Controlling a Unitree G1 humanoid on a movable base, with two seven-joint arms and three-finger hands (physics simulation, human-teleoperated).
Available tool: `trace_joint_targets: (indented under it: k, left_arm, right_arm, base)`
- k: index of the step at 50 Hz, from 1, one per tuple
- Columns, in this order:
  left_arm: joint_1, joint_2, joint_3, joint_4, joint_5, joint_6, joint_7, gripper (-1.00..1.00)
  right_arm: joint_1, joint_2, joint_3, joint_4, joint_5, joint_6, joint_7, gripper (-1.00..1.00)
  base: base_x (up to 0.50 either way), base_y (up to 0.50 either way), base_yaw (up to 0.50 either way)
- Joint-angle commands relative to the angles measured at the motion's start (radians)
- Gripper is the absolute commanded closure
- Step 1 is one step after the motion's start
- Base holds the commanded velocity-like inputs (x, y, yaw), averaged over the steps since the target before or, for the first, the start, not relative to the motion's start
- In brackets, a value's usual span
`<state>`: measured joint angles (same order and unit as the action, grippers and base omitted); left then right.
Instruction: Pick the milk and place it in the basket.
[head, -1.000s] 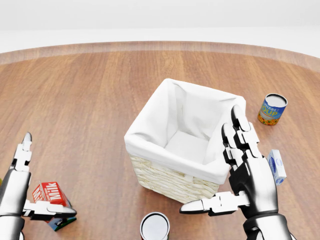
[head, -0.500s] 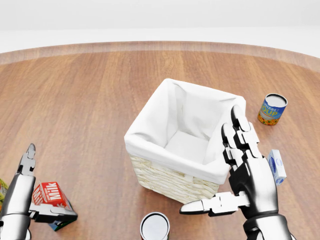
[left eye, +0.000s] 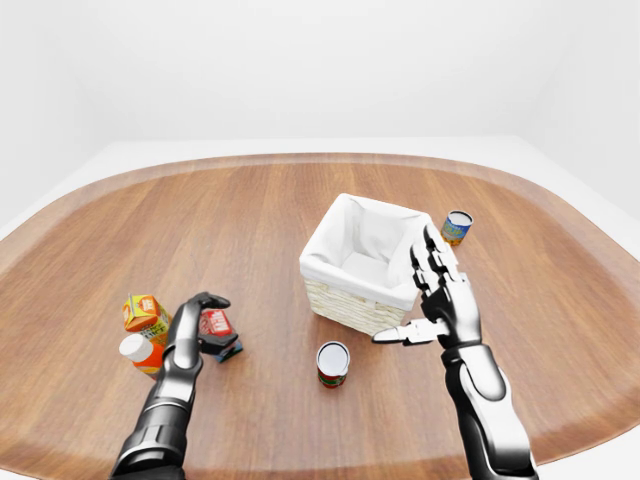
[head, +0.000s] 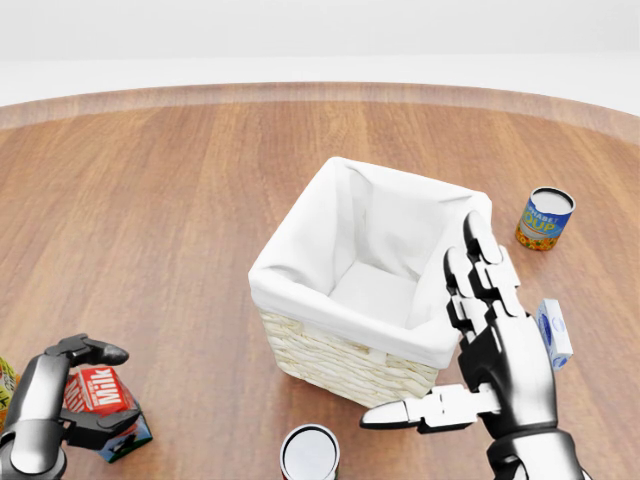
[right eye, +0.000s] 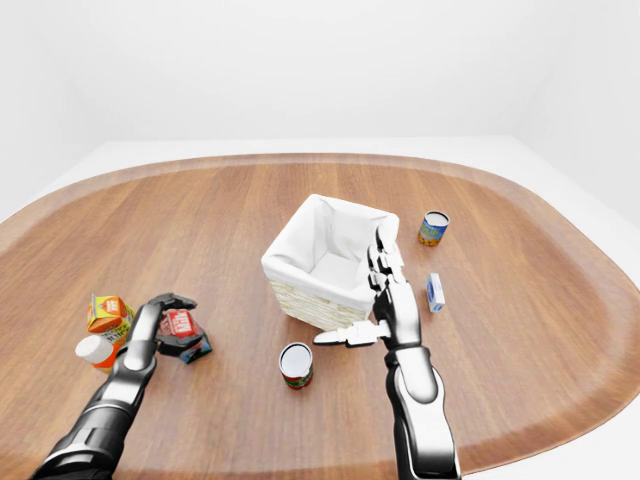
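Milk carton (head: 100, 391) lies tipped on the wooden table (head: 180, 200), at 8 o'clock from the basket (head: 330, 360), well apart from it. Left hand (head: 62, 392) wraps over the carton, fingers (head: 92, 350) curled across its top and thumb under its low edge; looks clamped on it, though contact on the far side is hidden. Right hand (head: 480, 350) hangs upright with fingers spread, thumb out toward 9 o'clock, just beside the basket's 4 o'clock corner, holding nothing. Basket has a white cloth liner, nothing visible inside. Closed can (head: 310, 455) at 6 o'clock of the basket. Soup can (head: 545, 218) at 2 o'clock. Small white-blue box (right eye: 434, 292) at 3 o'clock of the right hand. Orange carton (left eye: 146, 315) and white-capped bottle (left eye: 138, 351) sit at 9 o'clock of the milk.
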<state>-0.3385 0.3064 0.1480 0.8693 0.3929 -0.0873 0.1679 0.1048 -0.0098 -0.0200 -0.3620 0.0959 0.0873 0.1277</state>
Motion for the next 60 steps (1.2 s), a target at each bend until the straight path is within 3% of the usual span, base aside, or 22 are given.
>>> trace_joint_targets:
  k: [1,7,17,30,39,49,51,60]
  left_arm:
    - [0.006,-0.017,-0.041,0.092,-0.034,0.000,-0.027,1.00]
    - [0.005,-0.018,-0.038,0.091,-0.035,0.000,-0.025,1.00]
    - [0.032,-0.022,0.008,-0.071,-0.109,0.000,-0.050,1.00]
    - [0.126,-0.026,0.077,-0.500,-0.142,0.000,-0.130,1.00]
    - [0.121,-0.032,0.088,-0.601,-0.118,0.069,-0.164,1.00]
    - [0.132,-0.038,0.092,-0.610,-0.115,0.069,-0.171,1.00]
    - [0.130,-0.037,0.096,-0.633,-0.116,0.086,-0.177,1.00]
    - [0.127,-0.039,0.089,-0.656,-0.099,0.105,-0.189,1.00]
  right_arm:
    - [0.004,0.001,-0.001,0.000,0.004,0.000,0.000,-1.00]
    - [0.005,0.001,-0.001,0.005,0.005,0.000,0.000,-1.00]
    - [0.001,0.000,-0.002,0.013,0.006,0.000,0.001,-1.00]
    - [0.002,0.001,0.005,0.009,0.001,0.000,-0.001,-1.00]
    - [0.003,0.001,0.005,0.009,0.002,0.000,0.000,-1.00]
    - [0.007,0.001,0.006,0.020,0.000,0.000,0.000,-1.00]
    - [0.005,0.001,0.005,0.017,0.002,0.000,-0.001,-1.00]
    - [0.004,0.000,0.002,0.025,0.004,0.000,0.001,-1.00]
  base:
    - [0.00,0.00,0.00]
    - [0.00,0.00,0.00]
    - [0.00,0.00,0.00]
    - [0.00,0.00,0.00]
    - [0.00,0.00,0.00]
    - [0.00,0.00,0.00]
    - [0.01,0.00,0.00]
    - [0.00,0.00,0.00]
